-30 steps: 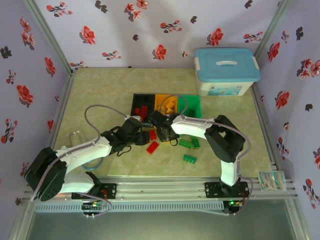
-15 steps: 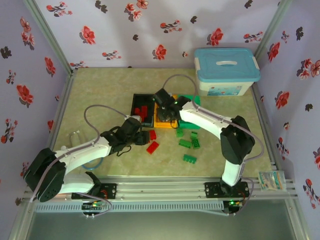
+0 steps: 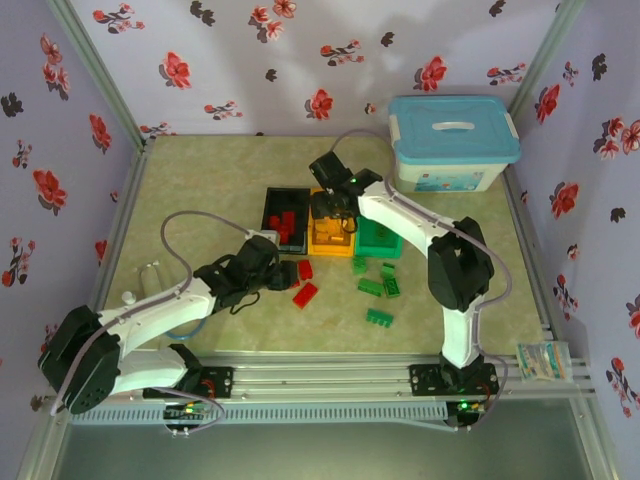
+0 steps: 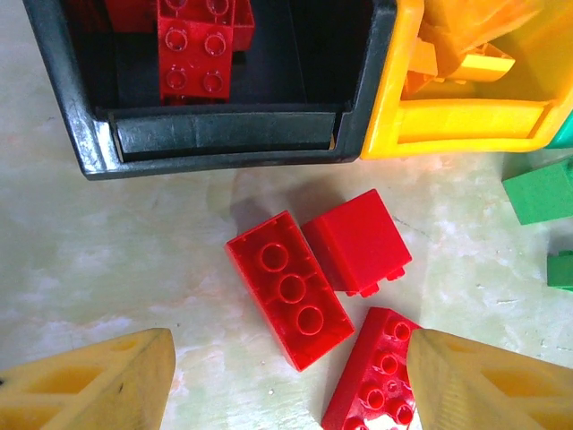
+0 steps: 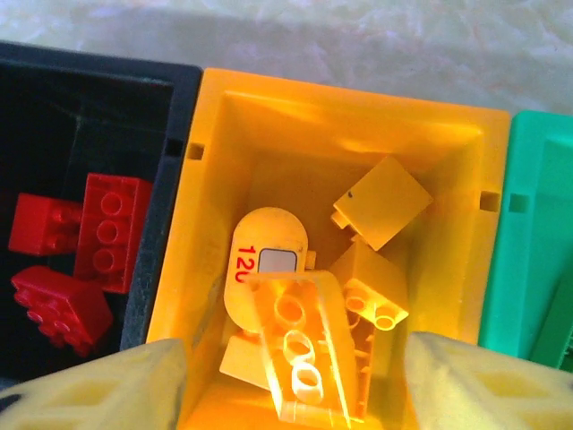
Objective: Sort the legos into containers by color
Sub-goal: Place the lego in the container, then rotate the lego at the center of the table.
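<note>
My right gripper (image 3: 334, 212) (image 5: 295, 394) hangs open over the orange bin (image 3: 331, 243) (image 5: 215, 116). A long yellow lego (image 5: 303, 354) falls tilted and blurred between its fingers, touching neither, above other yellow legos (image 5: 383, 202). The black bin (image 3: 270, 212) (image 4: 224, 134) (image 5: 54, 116) holds red legos (image 5: 112, 231) (image 4: 192, 45). My left gripper (image 3: 284, 272) (image 4: 286, 394) stands open just above the table, over three red legos (image 4: 291, 288) (image 4: 358, 240) (image 4: 376, 372) in front of the black bin. Its right finger (image 4: 488, 385) is beside the nearest one. The green bin (image 3: 380, 238) (image 5: 537, 233) stands at the right.
Several green legos (image 3: 372, 288) (image 4: 537, 190) lie on the table in front of the green bin. A rounded orange piece marked 120 (image 5: 269, 260) sits in the orange bin. A white tub with a blue lid (image 3: 452, 140) stands at the back right.
My right arm rose from the table by the loose legos to above the orange bin and opened, letting go of the yellow lego. The left gripper barely shifted.
</note>
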{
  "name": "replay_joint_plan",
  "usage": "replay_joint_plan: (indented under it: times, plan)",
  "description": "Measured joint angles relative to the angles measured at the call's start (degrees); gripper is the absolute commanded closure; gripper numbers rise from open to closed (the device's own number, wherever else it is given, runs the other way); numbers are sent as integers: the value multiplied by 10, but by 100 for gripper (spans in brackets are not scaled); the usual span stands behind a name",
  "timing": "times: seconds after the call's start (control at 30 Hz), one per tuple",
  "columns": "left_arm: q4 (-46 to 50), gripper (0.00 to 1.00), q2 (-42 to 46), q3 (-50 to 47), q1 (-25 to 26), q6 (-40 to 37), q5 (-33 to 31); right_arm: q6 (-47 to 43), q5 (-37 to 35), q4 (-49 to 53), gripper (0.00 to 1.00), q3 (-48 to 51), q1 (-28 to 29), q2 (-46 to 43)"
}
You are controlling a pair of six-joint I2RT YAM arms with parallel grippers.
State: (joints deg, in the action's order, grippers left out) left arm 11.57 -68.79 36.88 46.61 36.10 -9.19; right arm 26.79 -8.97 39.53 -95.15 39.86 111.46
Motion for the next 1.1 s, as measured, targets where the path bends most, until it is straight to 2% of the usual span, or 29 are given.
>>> replay_joint_plan:
  times: [0.17,0.6,1.1]
  plan:
    - [0,31,0,-2,0,0,0,0,1,-6,30,15,0,-11]
    - [0,30,-56,0,0,7,7,4,2,-38,32,142,0,-139]
    - [-1,30,-142,47,0,19,24,8,2,-59,33,201,0,-154]
